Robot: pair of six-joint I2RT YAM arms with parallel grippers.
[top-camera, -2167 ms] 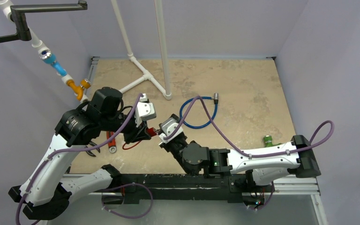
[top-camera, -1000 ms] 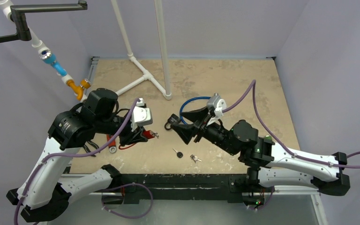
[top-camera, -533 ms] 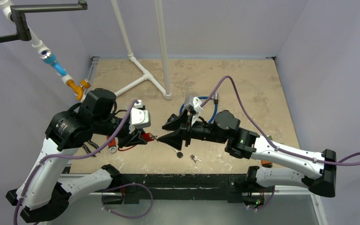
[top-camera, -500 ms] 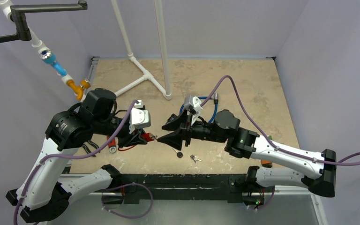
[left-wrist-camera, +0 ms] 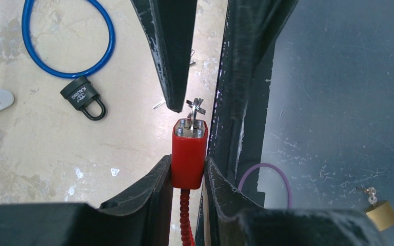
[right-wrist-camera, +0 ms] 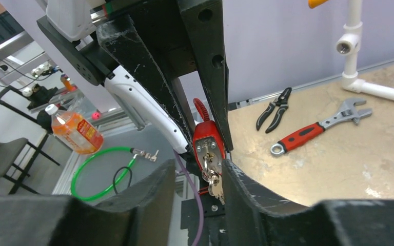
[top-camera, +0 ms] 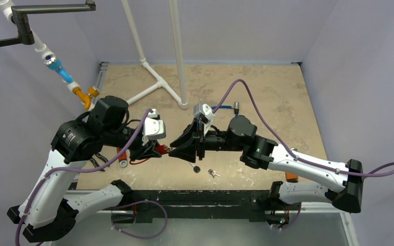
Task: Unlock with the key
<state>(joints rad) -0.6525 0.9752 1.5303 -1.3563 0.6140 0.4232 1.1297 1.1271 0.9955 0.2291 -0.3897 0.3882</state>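
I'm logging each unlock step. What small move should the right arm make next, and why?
Probably close the right gripper on the key: it sits in the red padlock, which the left gripper clamps, and the open fingers straddle it.

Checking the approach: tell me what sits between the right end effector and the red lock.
Only the key, plugged into the red lock and sitting between the open fingers of the right end effector. The right wrist view shows it.
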